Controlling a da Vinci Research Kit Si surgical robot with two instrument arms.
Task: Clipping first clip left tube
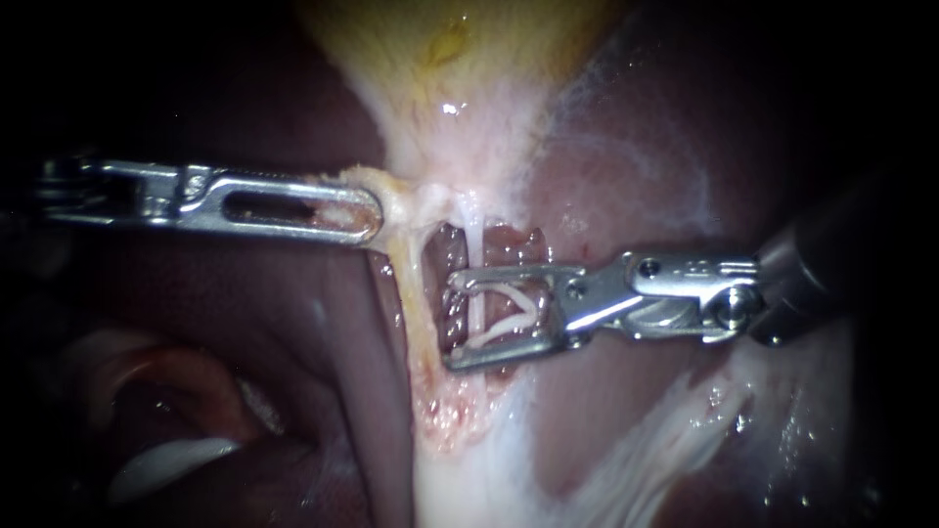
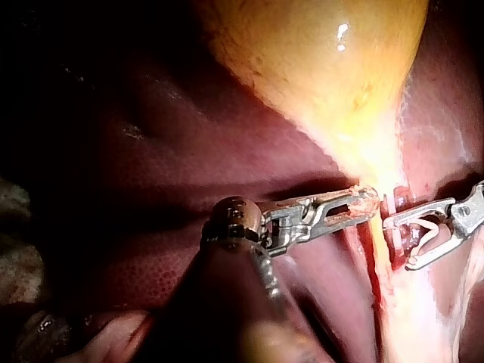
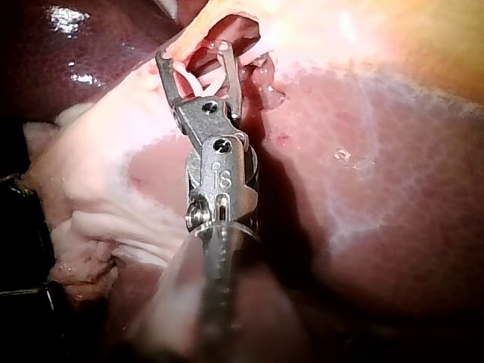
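Note:
My left instrument (image 1: 357,213) comes in from the left, its slotted jaws shut on pale tissue at the gallbladder's neck (image 1: 430,156), pulling it leftward. Below the neck run a yellowish strand (image 1: 416,293) and, to its right, a thin white tube (image 1: 474,235). My right instrument (image 1: 453,323) comes in from the right. Its jaws stand wide apart and hold a white V-shaped clip (image 1: 509,313). The thin white tube passes behind these jaws and the clip. The right wrist view shows the same clip (image 3: 193,82) in the jaws (image 3: 193,59) at the tube.
The yellow gallbladder (image 1: 440,39) hangs above, also in the left wrist view (image 2: 318,68). Dark red liver (image 1: 636,186) lies behind and to the right. White fatty tissue (image 1: 675,440) spreads below the right instrument. More pale tissue (image 1: 166,460) lies at the lower left.

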